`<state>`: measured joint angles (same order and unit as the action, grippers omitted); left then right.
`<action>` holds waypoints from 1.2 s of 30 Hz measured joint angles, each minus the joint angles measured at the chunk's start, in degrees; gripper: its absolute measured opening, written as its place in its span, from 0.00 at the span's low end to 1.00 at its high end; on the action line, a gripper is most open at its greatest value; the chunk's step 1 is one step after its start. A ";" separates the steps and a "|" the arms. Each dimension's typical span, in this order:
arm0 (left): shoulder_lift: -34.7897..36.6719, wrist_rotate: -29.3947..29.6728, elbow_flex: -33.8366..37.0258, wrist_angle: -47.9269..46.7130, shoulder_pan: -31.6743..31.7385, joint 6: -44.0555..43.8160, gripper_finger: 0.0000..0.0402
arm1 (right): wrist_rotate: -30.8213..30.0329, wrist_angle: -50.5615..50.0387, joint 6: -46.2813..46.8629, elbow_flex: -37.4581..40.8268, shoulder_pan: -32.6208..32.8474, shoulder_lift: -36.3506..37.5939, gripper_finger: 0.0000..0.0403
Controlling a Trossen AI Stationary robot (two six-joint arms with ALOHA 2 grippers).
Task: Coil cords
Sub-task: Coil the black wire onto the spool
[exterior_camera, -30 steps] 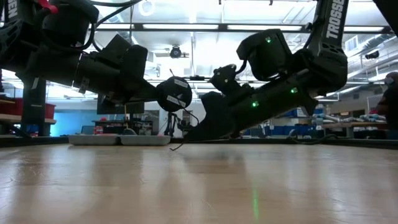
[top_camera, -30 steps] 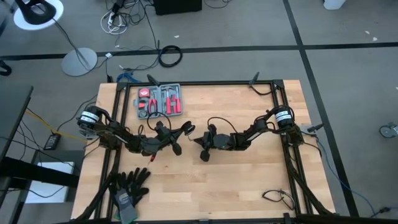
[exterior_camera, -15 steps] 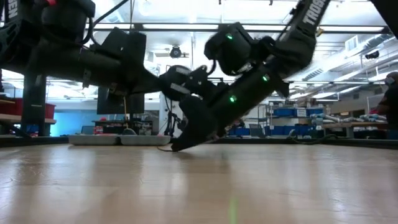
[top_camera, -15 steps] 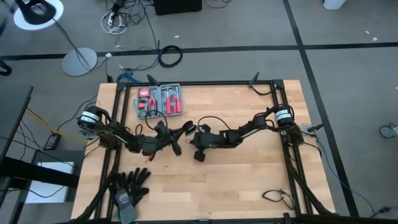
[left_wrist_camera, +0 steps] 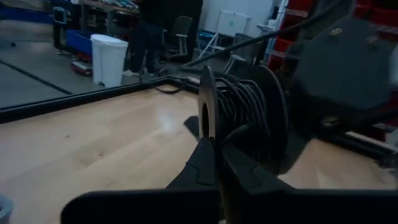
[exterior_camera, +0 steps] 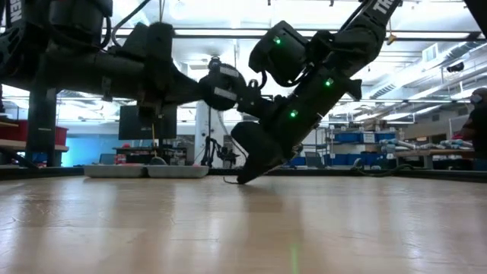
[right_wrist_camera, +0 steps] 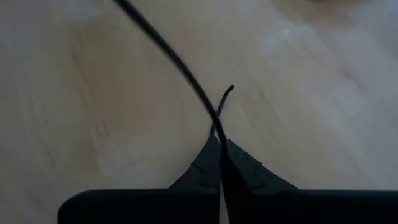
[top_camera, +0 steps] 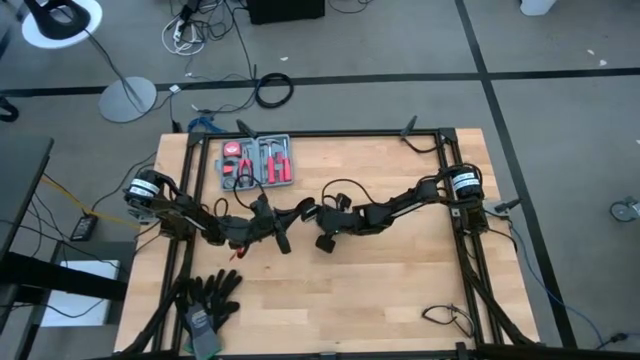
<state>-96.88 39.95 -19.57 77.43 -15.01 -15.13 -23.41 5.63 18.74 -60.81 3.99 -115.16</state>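
Right gripper (right_wrist_camera: pixel 221 152): fingers pressed together, pinching a thin black wire (right_wrist_camera: pixel 180 65) at their tips. From the pinch the wire runs away across the bare wood in one long strand, and a short free end pokes out just past the fingertips. In the overhead view this gripper (top_camera: pixel 322 243) points down at the middle of the table (top_camera: pixel 400 290); in the table-level view its tip (exterior_camera: pixel 245 176) touches or nearly touches the boards.

Left gripper (left_wrist_camera: pixel 214 158): fingers closed, gripping the thin edge of a round black spool (left_wrist_camera: pixel 239 118). Turns of the wire sit wound between the spool's two flat discs. From above, this gripper (top_camera: pixel 281 236) lies just beside the right one, near mid-table. In the table-level view the spool (exterior_camera: pixel 221 86) hangs clear of the wood, up against the right arm.

Wire overall: one part wound on the spool, a stretch running down from it, the end in the right gripper's pinch.

Other items:
- tool case (top_camera: pixel 257 163), open, red-handled tools inside, near the table's far edge.
- black gloves (top_camera: pixel 207 300), at the near left corner.
- pair of safety glasses, at the near right corner.
- floor lamp base (top_camera: pixel 127 99) and a thick cable ring (top_camera: pixel 273 90), on the floor beyond the table.
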 joint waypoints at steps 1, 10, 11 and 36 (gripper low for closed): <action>0.00 -0.48 0.00 0.67 -0.01 0.15 0.00 | 0.04 0.57 -1.31 0.11 0.02 0.20 0.00; 0.00 -4.28 0.10 1.87 -0.23 1.43 0.00 | -4.24 -5.08 -1.91 -0.15 0.02 0.99 0.00; 0.00 -4.45 0.25 1.11 -0.21 1.33 0.00 | -4.65 -7.36 -0.98 -0.13 0.00 1.51 0.00; 0.00 4.25 0.10 -22.98 0.69 -6.50 0.00 | 18.28 3.67 3.39 0.06 -3.02 12.11 0.00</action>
<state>-96.88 44.20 -19.47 54.45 -14.32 -21.63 -5.14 9.29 22.13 -60.75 0.97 -103.05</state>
